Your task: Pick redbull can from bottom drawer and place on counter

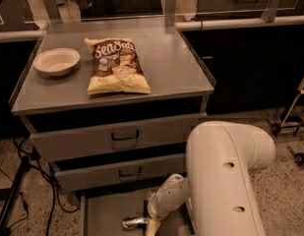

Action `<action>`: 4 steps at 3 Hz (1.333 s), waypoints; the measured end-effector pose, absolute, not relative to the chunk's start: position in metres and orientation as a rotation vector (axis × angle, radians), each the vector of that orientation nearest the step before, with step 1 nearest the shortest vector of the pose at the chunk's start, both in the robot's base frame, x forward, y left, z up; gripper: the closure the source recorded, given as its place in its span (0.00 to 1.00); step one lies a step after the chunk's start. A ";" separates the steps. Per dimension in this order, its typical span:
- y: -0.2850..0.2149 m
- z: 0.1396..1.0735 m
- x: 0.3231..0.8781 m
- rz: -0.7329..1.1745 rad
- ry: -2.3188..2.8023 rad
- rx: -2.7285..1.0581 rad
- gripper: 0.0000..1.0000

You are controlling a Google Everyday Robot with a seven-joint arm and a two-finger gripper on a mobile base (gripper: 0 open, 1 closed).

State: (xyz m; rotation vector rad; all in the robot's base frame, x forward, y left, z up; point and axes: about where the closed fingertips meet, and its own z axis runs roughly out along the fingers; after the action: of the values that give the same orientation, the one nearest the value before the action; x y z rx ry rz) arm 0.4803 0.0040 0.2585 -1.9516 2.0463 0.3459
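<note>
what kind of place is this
Probably an office kitchen: a grey metal counter holding a round white bowl and a brown-and-yellow chip bag. The gripper sits in the grey bottom drawer by the slim silvery redbull can.

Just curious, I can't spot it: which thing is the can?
Look at the open bottom drawer under the grey counter. The redbull can lies on its side there, beside the gripper. It's small and silvery, unlike the big chip bag up top.

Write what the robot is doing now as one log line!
gripper: in bottom drawer, at redbull can | redbull can: lying down, not lifted | counter: no can yet
</note>
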 end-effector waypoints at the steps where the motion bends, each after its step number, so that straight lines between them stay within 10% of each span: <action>1: 0.007 0.247 0.479 0.362 2.053 -1.937 0.00; 4: 0.022 0.194 0.514 0.356 2.050 -1.854 0.00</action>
State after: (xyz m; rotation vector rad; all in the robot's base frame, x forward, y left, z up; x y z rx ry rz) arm 0.5139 0.0218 0.1937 -1.8543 2.0497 0.3556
